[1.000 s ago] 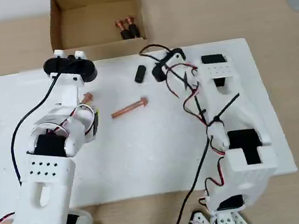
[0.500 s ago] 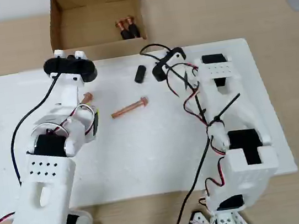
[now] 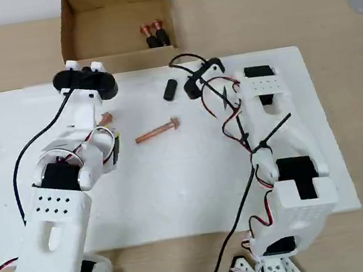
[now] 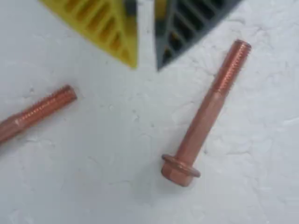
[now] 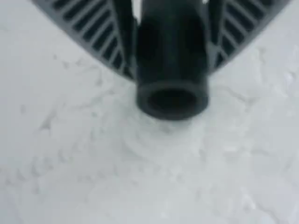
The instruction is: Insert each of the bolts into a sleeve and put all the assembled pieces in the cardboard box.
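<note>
Copper bolts (image 4: 202, 119): two loose on foam sheet (image 3: 177, 197), near its far edge.
Left end effector (image 4: 146, 65): slightly parted, empty, above them.
Right end effector (image 5: 170, 70): clamping black sleeve (image 5: 172, 60).
Risk: off-centre pinch could roll a bolt away.

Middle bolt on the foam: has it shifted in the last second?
No. The bolt keeps the same gap from the loose black sleeve.

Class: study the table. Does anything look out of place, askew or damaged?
Nothing stands out. One bolt, a second bolt and a loose sleeve lie on the foam sheet, simply not yet assembled; the right hand grips another sleeve.
</note>
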`<state>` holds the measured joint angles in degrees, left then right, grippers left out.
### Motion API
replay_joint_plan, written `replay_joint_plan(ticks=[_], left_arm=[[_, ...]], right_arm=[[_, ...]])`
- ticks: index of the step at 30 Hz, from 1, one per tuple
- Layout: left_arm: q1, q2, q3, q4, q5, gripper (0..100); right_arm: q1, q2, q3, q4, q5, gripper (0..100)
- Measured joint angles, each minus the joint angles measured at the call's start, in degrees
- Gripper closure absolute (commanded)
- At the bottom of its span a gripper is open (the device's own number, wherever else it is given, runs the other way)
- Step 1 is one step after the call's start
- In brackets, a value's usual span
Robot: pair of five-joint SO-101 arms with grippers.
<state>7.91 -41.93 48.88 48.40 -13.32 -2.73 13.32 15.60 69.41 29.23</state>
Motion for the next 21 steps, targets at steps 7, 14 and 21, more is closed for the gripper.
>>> replay_joint_plan(ticks=[7,14,21], left_arm=[[-5.2,2.0,0.0,-1.9,0.0,94],[-6.4,21.1,-10.6,7.7,-3.3,86],[-7.6,44.2,-31.7,15.2,-12.7,87]], right_arm=[[3.9,-11.7,-4.0,6.6,-7.9,98.9],[3.9,-30.9,-4.6,8.8,-14.7,98.9],[2.0,-39.1,-2.7,8.9,-16.9,98.9]])
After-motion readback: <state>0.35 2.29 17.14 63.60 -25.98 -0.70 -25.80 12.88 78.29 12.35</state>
